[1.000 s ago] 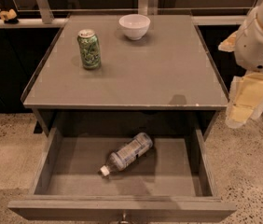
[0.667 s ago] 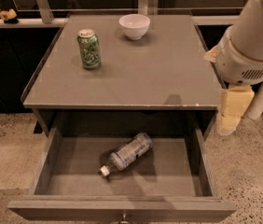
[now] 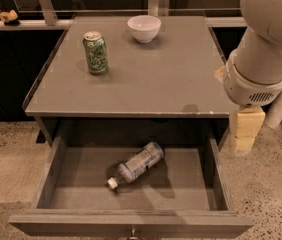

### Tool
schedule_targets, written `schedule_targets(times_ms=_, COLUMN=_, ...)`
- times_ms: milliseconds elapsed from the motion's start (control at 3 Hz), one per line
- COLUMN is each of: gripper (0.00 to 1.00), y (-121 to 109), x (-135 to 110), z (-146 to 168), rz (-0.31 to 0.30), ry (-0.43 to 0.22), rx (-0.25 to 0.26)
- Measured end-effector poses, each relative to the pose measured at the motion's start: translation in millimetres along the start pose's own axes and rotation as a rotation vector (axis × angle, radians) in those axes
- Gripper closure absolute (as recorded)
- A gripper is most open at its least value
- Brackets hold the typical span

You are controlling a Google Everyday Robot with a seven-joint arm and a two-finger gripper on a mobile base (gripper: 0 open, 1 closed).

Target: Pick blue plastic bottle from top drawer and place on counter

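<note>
The blue plastic bottle (image 3: 135, 166) lies on its side in the middle of the open top drawer (image 3: 56, 169), its white cap pointing to the front left. The counter (image 3: 171, 79) above it holds a green soda can (image 3: 95, 52) and a white bowl (image 3: 144, 28). My gripper (image 3: 245, 134) hangs at the right, beside the counter's front right corner and just above the drawer's right side, well to the right of the bottle. It holds nothing that I can see.
The drawer's front panel with its small knob (image 3: 132, 231) is at the bottom edge. A speckled floor (image 3: 11, 154) lies on both sides. A railing and a small yellow object (image 3: 10, 16) stand behind the counter at the far left.
My arm has moved left and nearer, toward the counter's front right corner, and the gripper has come lower beside the drawer. The bottle, can and bowl have not moved.
</note>
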State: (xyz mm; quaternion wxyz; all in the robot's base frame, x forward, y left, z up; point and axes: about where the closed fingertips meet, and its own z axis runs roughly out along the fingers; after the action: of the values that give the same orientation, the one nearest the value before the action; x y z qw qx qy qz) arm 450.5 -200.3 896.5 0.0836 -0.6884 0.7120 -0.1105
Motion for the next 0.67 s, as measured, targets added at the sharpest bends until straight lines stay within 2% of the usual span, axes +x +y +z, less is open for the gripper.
schedule_targets(times_ms=333, gripper=0.00, y=18.3, x=2.2, z=18.9, rz=-0.036, ry=-0.050, rx=-0.046)
schedule_targets(times_ms=667, gripper=0.00, y=47.4, x=-3.1, z=56.4, rz=-0.120, ry=-0.069, rx=-0.092)
